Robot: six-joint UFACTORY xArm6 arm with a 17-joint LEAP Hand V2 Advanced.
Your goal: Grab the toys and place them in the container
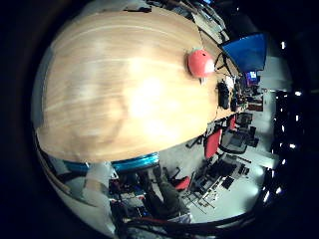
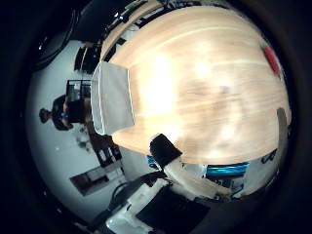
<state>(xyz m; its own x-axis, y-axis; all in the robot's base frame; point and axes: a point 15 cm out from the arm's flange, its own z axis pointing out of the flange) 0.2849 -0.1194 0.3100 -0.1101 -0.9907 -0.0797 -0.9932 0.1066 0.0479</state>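
A red rounded toy (image 1: 201, 63) lies on the light wooden table (image 1: 120, 90) near its edge; the right thumb side palm view shows it as a small red patch (image 2: 272, 60). A grey rectangular container (image 2: 112, 97) stands at the opposite edge of the table. My hand (image 2: 168, 156) is high above the table, away from both. Nothing lies between the fingers and the palm.
A blue screen (image 1: 246, 50) stands beyond the table edge near the toy. Red chairs (image 1: 213, 142) and office clutter lie on the floor beside the table. A blue strip (image 1: 135, 161) runs along the table's near edge.
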